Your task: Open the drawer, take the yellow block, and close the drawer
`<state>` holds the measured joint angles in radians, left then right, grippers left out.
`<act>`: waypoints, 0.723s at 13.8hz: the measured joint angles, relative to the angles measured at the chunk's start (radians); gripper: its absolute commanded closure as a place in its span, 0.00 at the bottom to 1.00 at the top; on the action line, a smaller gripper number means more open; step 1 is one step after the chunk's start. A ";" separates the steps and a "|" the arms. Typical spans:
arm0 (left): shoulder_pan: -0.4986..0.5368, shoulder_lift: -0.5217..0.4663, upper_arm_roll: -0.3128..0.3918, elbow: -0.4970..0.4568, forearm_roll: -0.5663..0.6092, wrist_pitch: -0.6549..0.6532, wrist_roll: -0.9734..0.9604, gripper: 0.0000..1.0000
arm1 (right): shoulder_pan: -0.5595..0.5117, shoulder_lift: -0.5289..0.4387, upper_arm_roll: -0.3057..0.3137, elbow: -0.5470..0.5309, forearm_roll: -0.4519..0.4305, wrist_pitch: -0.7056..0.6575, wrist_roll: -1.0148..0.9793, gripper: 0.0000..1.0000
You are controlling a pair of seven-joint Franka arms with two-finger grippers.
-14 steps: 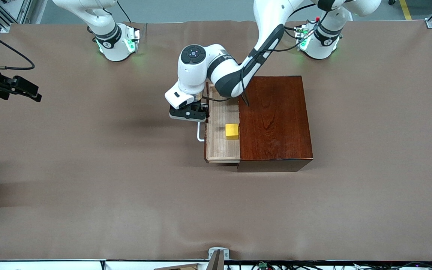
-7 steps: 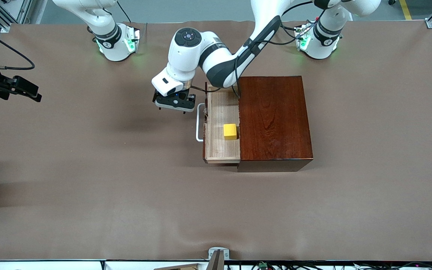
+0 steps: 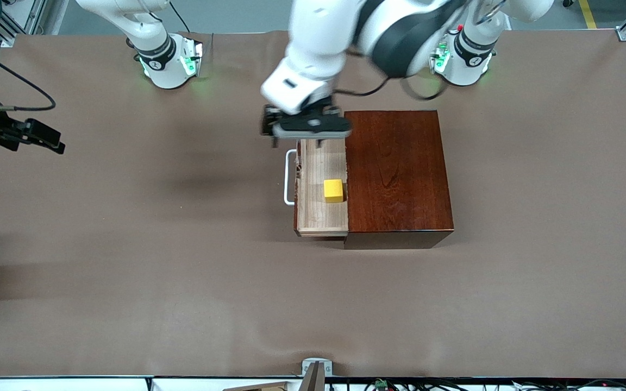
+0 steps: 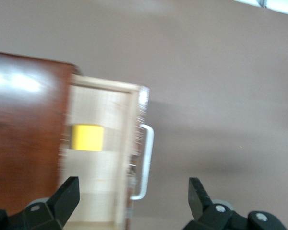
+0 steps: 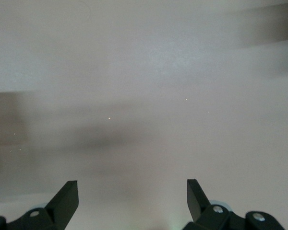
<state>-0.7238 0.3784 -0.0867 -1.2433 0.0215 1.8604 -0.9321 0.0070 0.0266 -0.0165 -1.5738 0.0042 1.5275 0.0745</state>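
— Yellow, small, cube-shaped: where did the yellow block (image 3: 333,190) sit?

— Inside the pale-wood drawer (image 3: 321,217) with the white U-shaped bar handle (image 3: 289,177), which stood pulled out of the glossy mahogany cabinet (image 3: 397,176). The block rested against the cabinet's edge, about midway along the tray.

— And the claws?

— The left claw (image 3: 306,126) hung over the drawer's end farthest from the front camera, so the block lay from it toward that camera, along the drawer's long axis. Its fingers (image 4: 67,195) stood wide apart, holding and touching nothing. The cube showed no long axis, so I judged any square approach would do.

— The right one?

— The right claw (image 5: 132,199) waited well away from the cabinet, over bare brown tabletop (image 3: 128,260), fingers spread, empty. The left arm was clearly nearer the block.
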 measured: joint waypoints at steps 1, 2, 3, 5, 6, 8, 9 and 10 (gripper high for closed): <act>0.038 -0.030 0.001 -0.001 0.000 -0.052 0.051 0.00 | 0.002 0.012 0.001 0.008 0.001 0.001 0.000 0.00; 0.080 -0.056 0.002 -0.003 0.000 -0.102 0.119 0.00 | 0.006 0.022 0.002 0.014 0.002 0.001 0.000 0.00; 0.129 -0.079 0.003 -0.003 0.000 -0.150 0.206 0.00 | 0.013 0.029 0.002 0.019 0.002 0.001 0.006 0.00; 0.239 -0.116 0.005 -0.007 -0.001 -0.234 0.391 0.00 | 0.032 0.036 0.004 0.022 0.002 0.002 0.073 0.00; 0.294 -0.132 0.004 -0.014 -0.003 -0.261 0.466 0.00 | 0.041 0.036 0.005 0.023 0.002 0.003 0.132 0.00; 0.385 -0.155 0.002 -0.031 -0.015 -0.288 0.569 0.00 | 0.065 0.037 0.006 0.023 0.002 0.003 0.241 0.00; 0.418 -0.165 0.001 -0.041 -0.017 -0.295 0.597 0.00 | 0.081 0.037 0.007 0.023 0.002 0.003 0.276 0.00; 0.444 -0.175 0.000 -0.052 -0.017 -0.299 0.614 0.00 | 0.097 0.037 0.007 0.023 0.002 0.003 0.309 0.00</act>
<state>-0.2802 0.2037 -0.0865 -1.2953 0.0042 1.5618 -0.3183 0.1043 0.0641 -0.0096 -1.5504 0.0062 1.5301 0.3834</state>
